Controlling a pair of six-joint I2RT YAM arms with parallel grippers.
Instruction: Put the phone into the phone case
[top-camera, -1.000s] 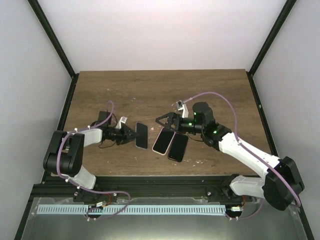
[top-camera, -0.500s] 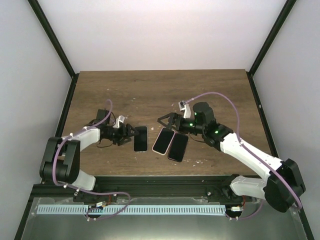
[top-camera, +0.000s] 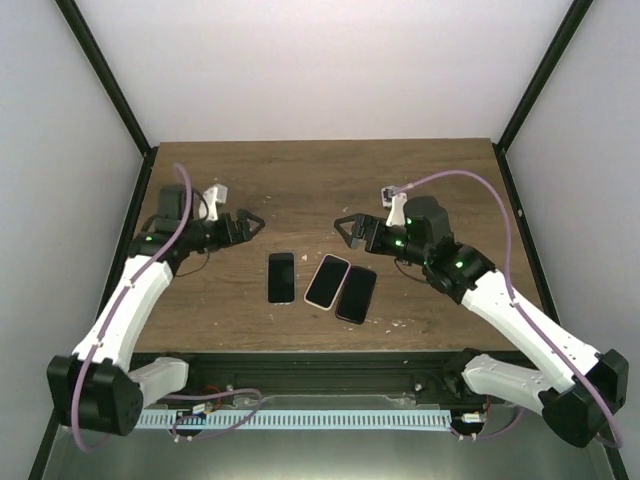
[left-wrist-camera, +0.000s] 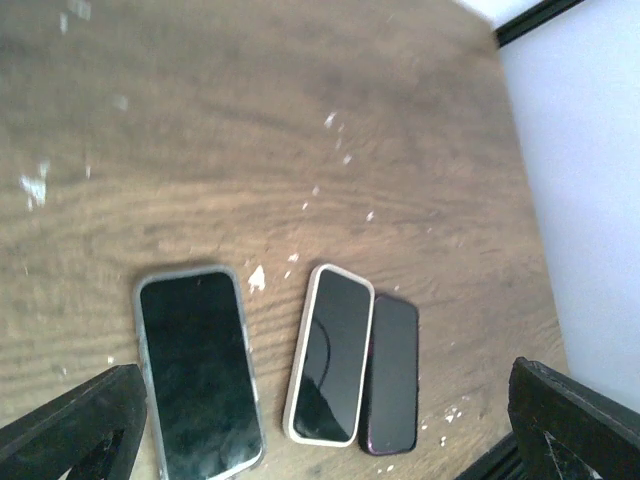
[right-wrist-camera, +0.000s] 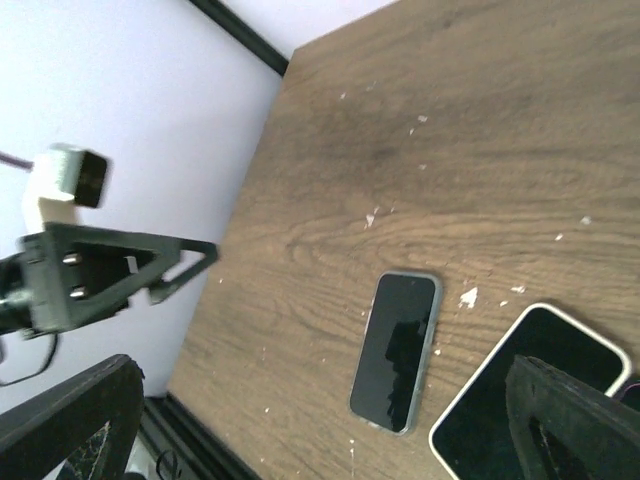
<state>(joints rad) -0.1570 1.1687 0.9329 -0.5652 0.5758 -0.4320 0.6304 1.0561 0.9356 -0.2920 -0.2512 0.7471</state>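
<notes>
Jaws are spread on left gripper (top-camera: 247, 224) and right gripper (top-camera: 346, 230), the cased phone (top-camera: 281, 277) having been released flat toward the table's (top-camera: 300, 170) near edge, so insertion is judged complete.

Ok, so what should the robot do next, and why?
Probably just draw both arms back to rest. The phone lies flat with the grey case showing all round it, so it looks fitted, and the left hand and right hand are open, empty and clear of it.

readable text: none | brands: none | numbers: none (all views checked)
</notes>
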